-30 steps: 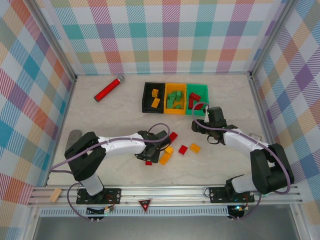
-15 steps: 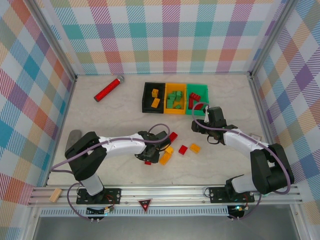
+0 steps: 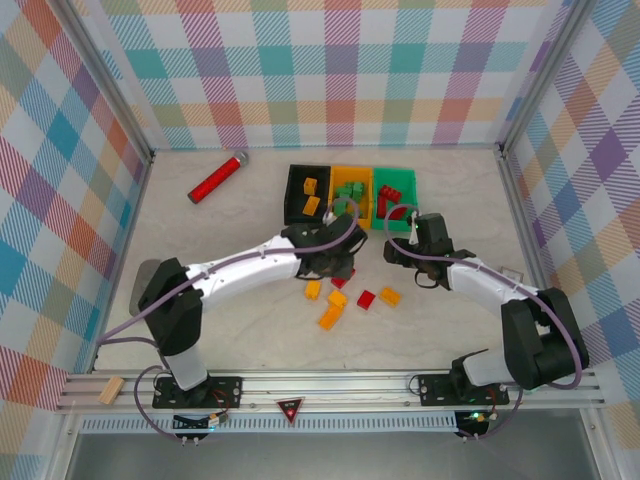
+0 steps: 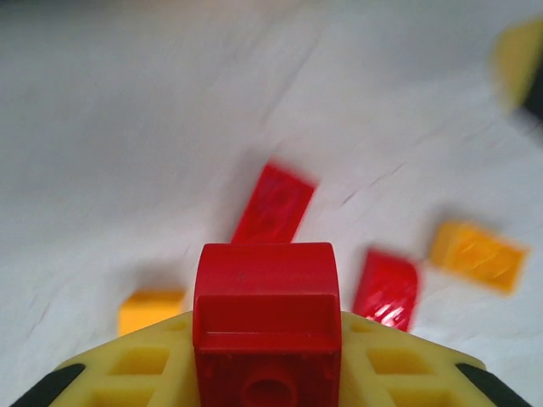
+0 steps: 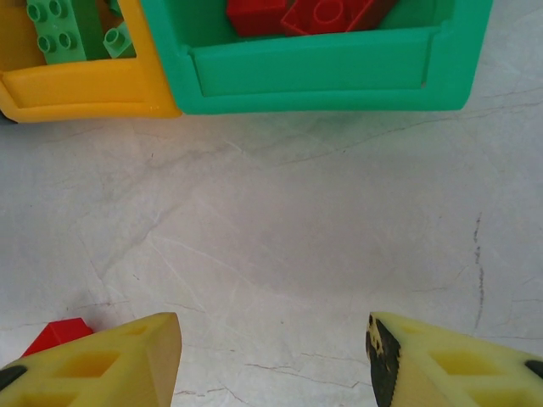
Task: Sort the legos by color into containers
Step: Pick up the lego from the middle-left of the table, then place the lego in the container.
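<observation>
My left claw [image 3: 328,264] is clamped on a red brick [image 4: 267,309] — above the loose legos [image 3: 338,298], near the containers [image 3: 350,222]. My right claw [image 5: 271,356] hangs part-open, empty, facing the green bin [image 5: 314,72].

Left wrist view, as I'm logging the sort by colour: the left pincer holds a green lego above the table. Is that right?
No. The lego in the left pincer is red, not green; the left wrist view shows it between the yellow fingers. It is held above the table, as you said.
</observation>
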